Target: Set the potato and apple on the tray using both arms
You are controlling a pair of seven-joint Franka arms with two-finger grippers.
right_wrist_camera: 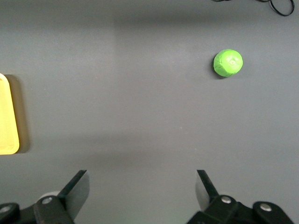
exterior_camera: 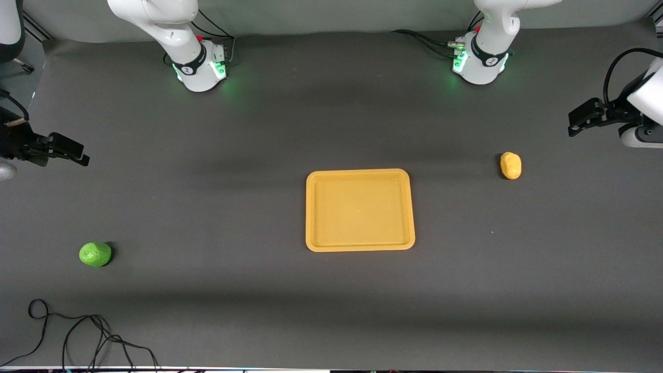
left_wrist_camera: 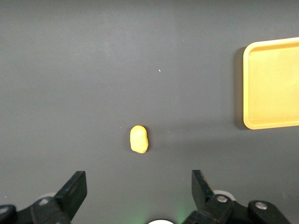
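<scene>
The orange-yellow tray (exterior_camera: 360,210) lies flat in the middle of the table with nothing on it. The yellow-orange potato (exterior_camera: 510,165) lies on the table toward the left arm's end. The green apple (exterior_camera: 95,254) lies toward the right arm's end, nearer to the front camera than the tray. My left gripper (exterior_camera: 574,124) is up in the air at the left arm's end, open and empty. In the left wrist view the potato (left_wrist_camera: 138,139) lies off my open left gripper (left_wrist_camera: 138,184), with the tray (left_wrist_camera: 273,84) at the side. My right gripper (exterior_camera: 82,155) is open and empty too. In the right wrist view (right_wrist_camera: 142,184) the apple (right_wrist_camera: 228,62) and the tray's edge (right_wrist_camera: 7,116) show.
A loose black cable (exterior_camera: 77,336) lies on the table near the front edge, at the right arm's end, nearer to the front camera than the apple. The two arm bases (exterior_camera: 199,70) (exterior_camera: 479,65) stand along the edge farthest from the front camera. The table top is dark grey.
</scene>
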